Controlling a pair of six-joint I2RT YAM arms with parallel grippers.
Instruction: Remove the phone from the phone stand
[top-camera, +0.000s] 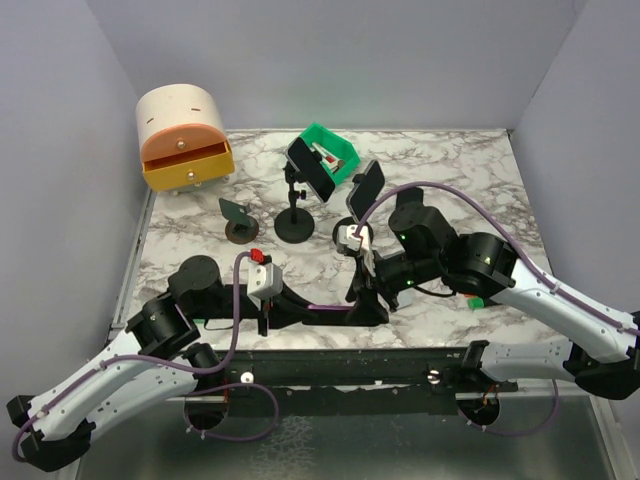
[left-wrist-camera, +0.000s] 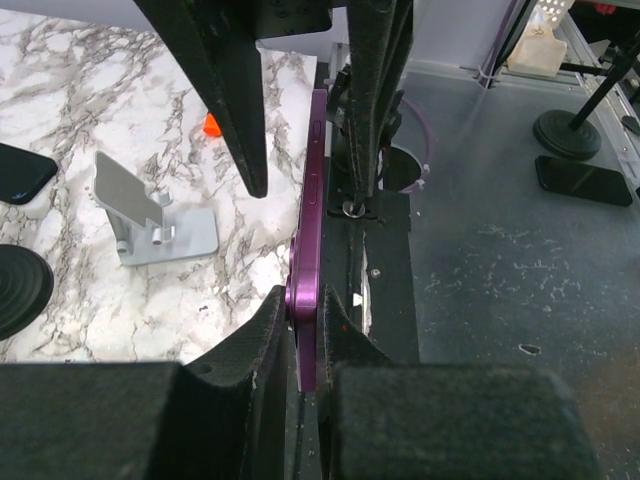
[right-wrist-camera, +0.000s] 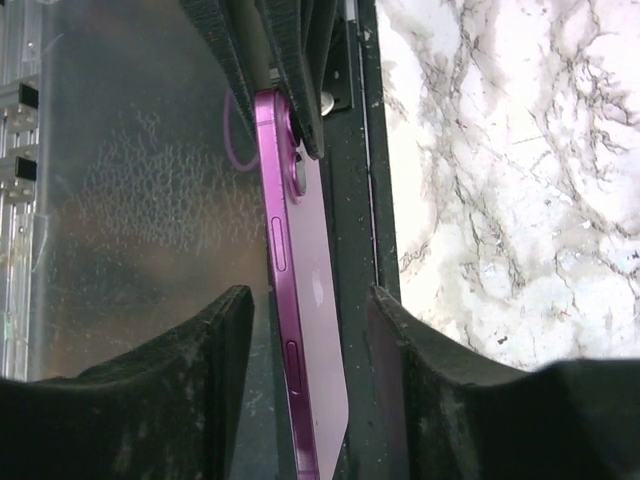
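Observation:
A purple phone (left-wrist-camera: 310, 200) stands on edge over the table's near edge. My left gripper (left-wrist-camera: 305, 312) is shut on its end, both pads pressed on its faces. In the right wrist view the phone (right-wrist-camera: 300, 250) runs between the fingers of my right gripper (right-wrist-camera: 310, 335), which is open with a gap on each side. The left fingers (right-wrist-camera: 290, 70) pinch the phone's camera end there. The silver phone stand (left-wrist-camera: 150, 215) stands empty on the marble, also in the top view (top-camera: 350, 238). In the top view the left gripper (top-camera: 375, 305) and right gripper (top-camera: 365, 270) meet, the phone's purple edge showing as a thin strip between them.
A cream and orange drawer box (top-camera: 185, 140) sits at the back left, a green bin (top-camera: 330, 150) at the back middle. Two black holders on round bases (top-camera: 300, 200) (top-camera: 365, 190) and a small dark stand (top-camera: 238, 218) stand mid-table. A black rail (top-camera: 330, 365) edges the table's front.

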